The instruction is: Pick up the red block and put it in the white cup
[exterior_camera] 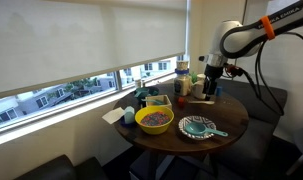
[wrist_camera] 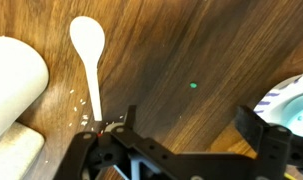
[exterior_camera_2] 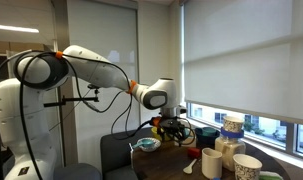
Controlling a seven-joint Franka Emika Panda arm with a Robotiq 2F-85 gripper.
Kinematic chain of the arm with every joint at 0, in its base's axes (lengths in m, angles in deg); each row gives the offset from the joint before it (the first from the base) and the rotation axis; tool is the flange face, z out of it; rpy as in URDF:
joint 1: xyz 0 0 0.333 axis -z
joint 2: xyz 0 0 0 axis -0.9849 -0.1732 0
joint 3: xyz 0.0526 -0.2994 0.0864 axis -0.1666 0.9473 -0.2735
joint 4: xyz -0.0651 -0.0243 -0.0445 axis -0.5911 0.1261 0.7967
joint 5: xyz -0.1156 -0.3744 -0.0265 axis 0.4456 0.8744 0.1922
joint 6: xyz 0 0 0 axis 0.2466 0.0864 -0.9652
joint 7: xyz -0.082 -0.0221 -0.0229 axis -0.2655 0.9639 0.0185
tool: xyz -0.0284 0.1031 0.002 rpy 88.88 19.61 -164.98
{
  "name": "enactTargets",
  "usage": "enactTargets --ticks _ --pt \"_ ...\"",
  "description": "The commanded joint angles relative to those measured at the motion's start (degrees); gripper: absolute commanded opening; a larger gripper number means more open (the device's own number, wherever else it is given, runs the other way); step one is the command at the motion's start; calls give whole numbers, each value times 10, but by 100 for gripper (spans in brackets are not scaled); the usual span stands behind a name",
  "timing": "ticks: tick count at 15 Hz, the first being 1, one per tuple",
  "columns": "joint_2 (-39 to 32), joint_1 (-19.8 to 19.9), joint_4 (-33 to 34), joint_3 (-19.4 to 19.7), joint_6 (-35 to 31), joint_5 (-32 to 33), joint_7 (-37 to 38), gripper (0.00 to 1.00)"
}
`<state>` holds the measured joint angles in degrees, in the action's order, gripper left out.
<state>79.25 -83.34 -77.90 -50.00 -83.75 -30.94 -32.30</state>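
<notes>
We see our arm (exterior_camera_2: 91,62) reach out sideways in a bend, the wrist (exterior_camera_2: 154,96) turned downward. Our gripper (wrist_camera: 185,112) points straight down, its jaws spread wide apart in the wrist view.

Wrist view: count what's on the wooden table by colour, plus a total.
White or cream: 4 (white spoon, white cylindrical cup, cream container cut off at the corner, purple-striped plate)
Green: 1 (small green thing)
Red: 1 (tiny red block)
Teal: 1 (teal scoop, edge only)
Total: 7

Round wooden table (exterior_camera: 231,118), shaded windows (exterior_camera: 81,40), dark sofa (exterior_camera_2: 119,152)
</notes>
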Motion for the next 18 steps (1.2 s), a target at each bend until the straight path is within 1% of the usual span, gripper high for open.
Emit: enactTargets --ticks 1,4,6,9,10,12,15,18 --pt "-45 9 21 -18 -104 -3 14 100" --pt "-88 11 49 -28 -150 9 30 100" --pt "-120 14 76 -35 -164 0 55 100" --pt "-156 19 114 -41 -172 18 110 100" --pt "-165 22 127 -41 -167 22 125 100" --pt "-180 28 152 -41 -130 32 143 100" --pt "-198 41 183 -45 -75 31 132 100" --pt "-216 53 204 -52 -77 14 124 100"
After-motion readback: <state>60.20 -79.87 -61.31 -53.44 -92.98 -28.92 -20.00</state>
